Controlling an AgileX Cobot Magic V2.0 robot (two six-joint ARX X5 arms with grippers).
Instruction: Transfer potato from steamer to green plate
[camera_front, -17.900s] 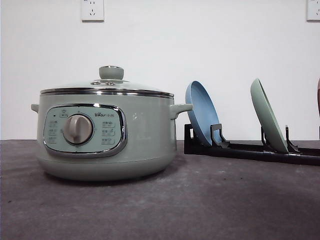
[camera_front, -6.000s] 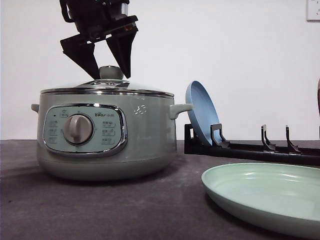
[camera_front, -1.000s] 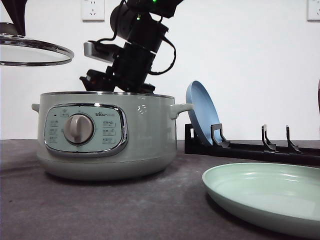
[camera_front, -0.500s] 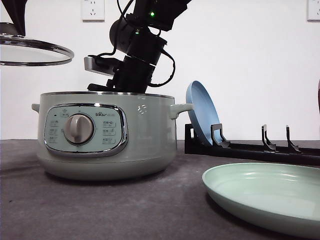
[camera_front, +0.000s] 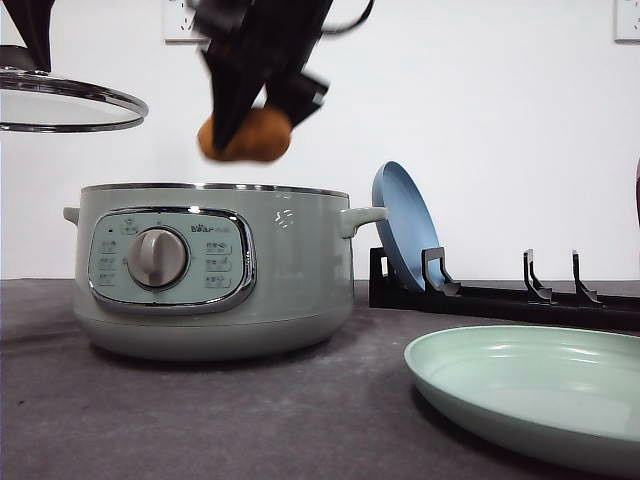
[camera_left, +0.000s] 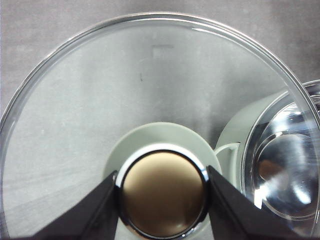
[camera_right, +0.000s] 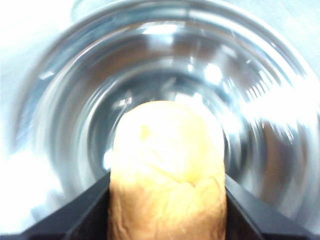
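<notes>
My right gripper is shut on the orange-brown potato and holds it in the air above the open sage-green steamer. In the right wrist view the potato sits between the dark fingers, with the steamer's shiny steel bowl below it. My left gripper is shut on the knob of the glass lid, held high to the left of the steamer; the lid shows at the upper left of the front view. The green plate lies flat on the table at the front right.
A black dish rack stands behind the green plate, with a blue plate upright in its left slot. The dark grey table spreads in front of the steamer. A white wall stands behind.
The right gripper has risen out of the steamer with the potato in its grip. The left arm has lifted the lid off the steamer.
</notes>
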